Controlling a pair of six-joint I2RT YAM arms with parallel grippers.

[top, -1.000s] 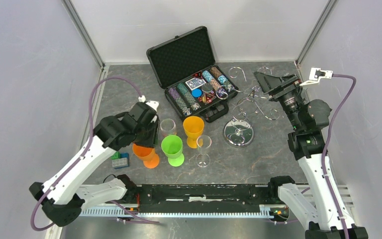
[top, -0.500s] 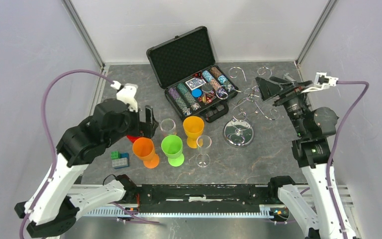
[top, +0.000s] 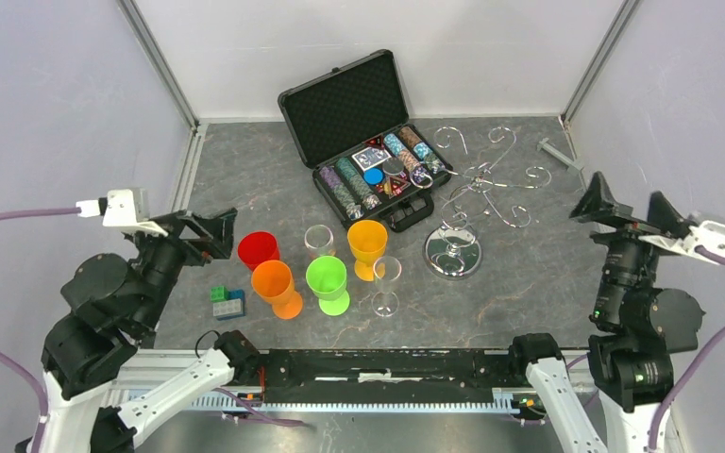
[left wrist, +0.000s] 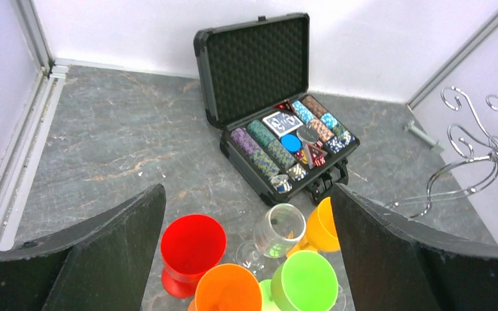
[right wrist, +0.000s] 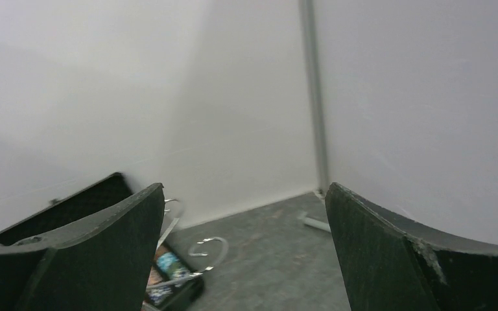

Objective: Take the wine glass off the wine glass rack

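My left gripper and right gripper are both spread wide with nothing in them, each raised at its own side. The wine glass stands upright on the table, between the green cup and the rack base.
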